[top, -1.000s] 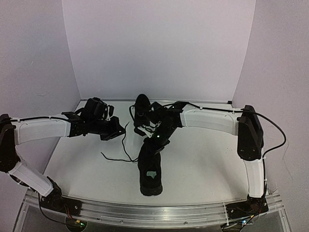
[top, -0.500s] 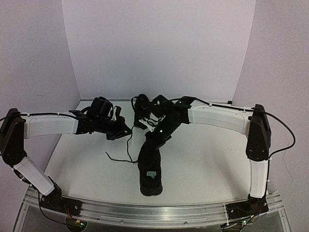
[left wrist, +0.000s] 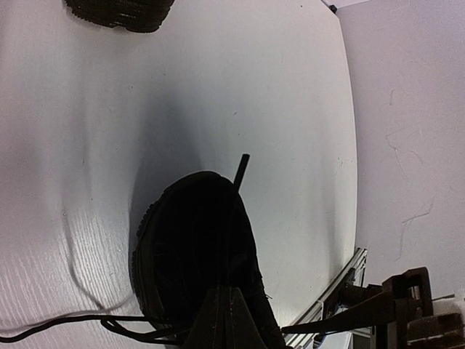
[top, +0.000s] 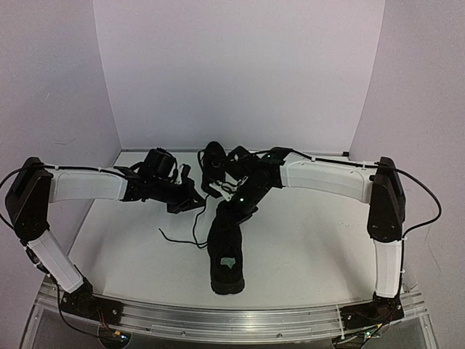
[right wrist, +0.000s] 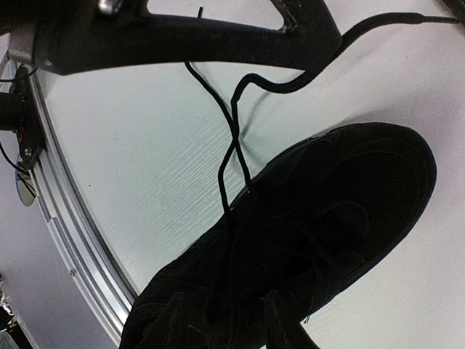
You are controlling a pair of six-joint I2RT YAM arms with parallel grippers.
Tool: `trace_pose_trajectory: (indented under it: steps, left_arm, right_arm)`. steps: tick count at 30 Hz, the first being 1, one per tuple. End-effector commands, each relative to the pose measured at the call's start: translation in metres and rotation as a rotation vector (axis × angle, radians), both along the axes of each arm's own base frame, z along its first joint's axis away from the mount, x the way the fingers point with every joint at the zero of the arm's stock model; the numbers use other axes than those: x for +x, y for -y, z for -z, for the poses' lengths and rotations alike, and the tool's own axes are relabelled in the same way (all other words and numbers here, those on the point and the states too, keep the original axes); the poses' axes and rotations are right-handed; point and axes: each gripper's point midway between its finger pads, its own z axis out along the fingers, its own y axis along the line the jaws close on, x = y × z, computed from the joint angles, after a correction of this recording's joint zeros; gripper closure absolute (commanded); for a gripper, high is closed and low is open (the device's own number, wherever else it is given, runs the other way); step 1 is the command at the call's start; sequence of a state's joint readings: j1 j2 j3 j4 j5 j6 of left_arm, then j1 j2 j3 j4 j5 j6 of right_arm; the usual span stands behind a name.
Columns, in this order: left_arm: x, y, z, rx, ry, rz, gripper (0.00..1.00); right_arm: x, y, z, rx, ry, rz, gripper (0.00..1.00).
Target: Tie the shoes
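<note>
Left fingers (left wrist: pixel 221 320) clenched on lace (right wrist: pixel 234 139) | right fingers (right wrist: pixel 287 329) parted over shoe (right wrist: pixel 327 218) | insole label (top: pixel 228 263) pale, unreadable

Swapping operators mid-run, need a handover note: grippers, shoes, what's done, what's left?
Left gripper: shut, apparently pinching a lace of the near shoe. The lace's slack trails on the table.
Right gripper: open, just above that shoe's upper, holding nothing.
Far shoe: at the back of the table, beyond both grippers; its laces can't be made out.
Done: no knot or bow visible on the near shoe.
Left: tie both shoes.
</note>
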State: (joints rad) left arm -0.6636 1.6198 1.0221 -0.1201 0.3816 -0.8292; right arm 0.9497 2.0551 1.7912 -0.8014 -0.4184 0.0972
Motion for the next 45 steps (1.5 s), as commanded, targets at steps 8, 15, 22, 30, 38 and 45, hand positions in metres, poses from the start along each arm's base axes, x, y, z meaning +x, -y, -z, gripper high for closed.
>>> trace_pose_trajectory:
  steps: [8, 15, 22, 30, 38, 45]
  left_arm:
    - [0.013, 0.022, -0.021, -0.095, 0.035, 0.045, 1.00]
    - [0.007, 0.031, -0.014, -0.119, -0.003, 0.099, 1.00]
    - [-0.008, 0.052, 0.000, -0.129, -0.048, 0.232, 1.00]
    - [-0.024, 0.079, 0.006, -0.159, -0.085, 0.357, 1.00]
    - [-0.053, 0.078, 0.005, -0.186, -0.110, 0.468, 1.00]
    - [-0.082, 0.074, -0.010, -0.215, -0.094, 0.566, 1.00]
  right_arm:
    - [-0.004, -0.003, 0.008, -0.020, -0.025, -0.039, 0.84]
    - [-0.001, -0.001, -0.003, -0.012, 0.018, -0.038, 1.00]
    - [0.007, 0.004, -0.018, 0.002, 0.085, -0.012, 1.00]
    - [0.006, 0.007, -0.025, 0.019, 0.098, 0.011, 1.00]
    - [0.005, 0.012, -0.030, 0.032, 0.114, 0.027, 1.00]
    - [0.008, 0.015, -0.028, 0.023, 0.116, 0.053, 1.00]
